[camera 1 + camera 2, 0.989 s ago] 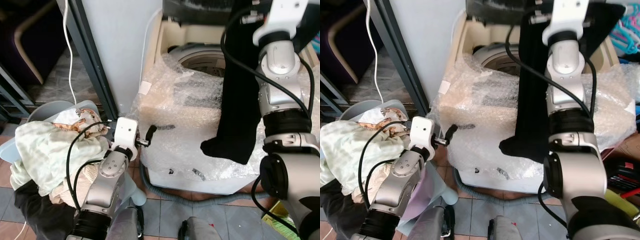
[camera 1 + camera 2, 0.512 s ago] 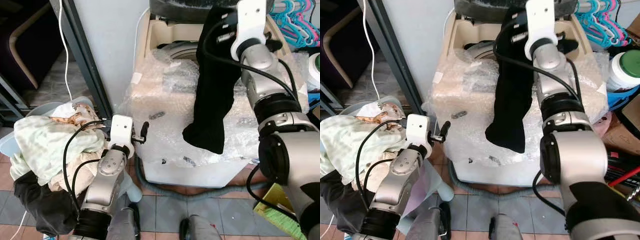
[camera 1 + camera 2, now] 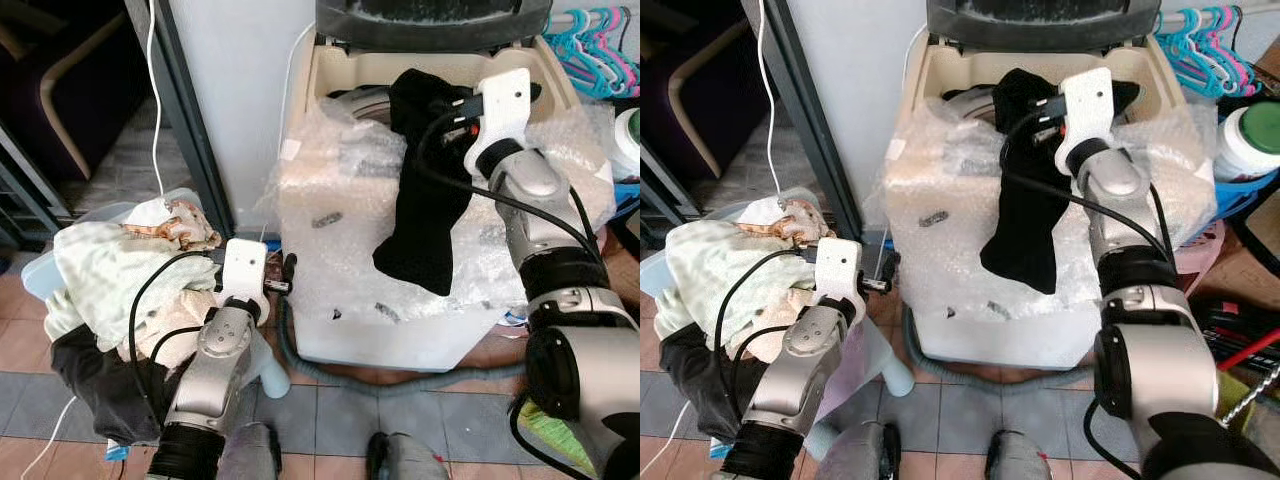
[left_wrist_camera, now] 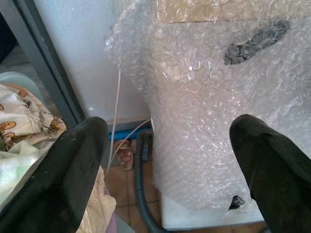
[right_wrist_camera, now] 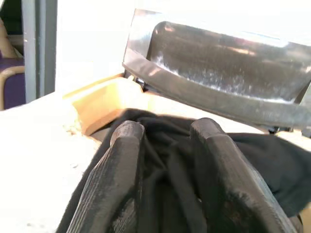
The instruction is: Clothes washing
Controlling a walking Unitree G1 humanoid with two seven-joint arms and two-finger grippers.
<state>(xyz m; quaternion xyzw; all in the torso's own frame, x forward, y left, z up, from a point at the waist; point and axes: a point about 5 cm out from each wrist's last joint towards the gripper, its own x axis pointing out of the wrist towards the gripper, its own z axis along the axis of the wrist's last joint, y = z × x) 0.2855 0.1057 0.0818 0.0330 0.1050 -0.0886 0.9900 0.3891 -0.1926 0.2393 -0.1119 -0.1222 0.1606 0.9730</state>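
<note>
A black garment [image 3: 420,200] lies over the front rim of the top-loading washing machine [image 3: 340,230], which is wrapped in bubble wrap. Its upper end sits at the tub opening and its lower end hangs down the front. My right gripper [image 3: 455,105] is over the tub, shut on the garment's top; in the right wrist view black cloth [image 5: 165,194] is bunched between the fingers. My left gripper [image 3: 288,275] stands open beside the washer's front left corner with nothing between its fingers [image 4: 73,170]. A basket [image 3: 40,280] heaped with clothes [image 3: 110,280] stands at the left.
The washer's dark lid [image 3: 430,20] stands open at the back. A grey drain hose [image 3: 400,375] runs along the tiled floor under the machine. A dark metal post [image 3: 195,130] and a white cable [image 3: 155,100] stand left of it. Hangers [image 3: 600,50] and a green-lidded jar [image 3: 1245,140] are at the right.
My right arm has come down and forward with the black garment, which hung in the air and now lies across the washer's rim. The camera has shifted; the left arm has moved too.
</note>
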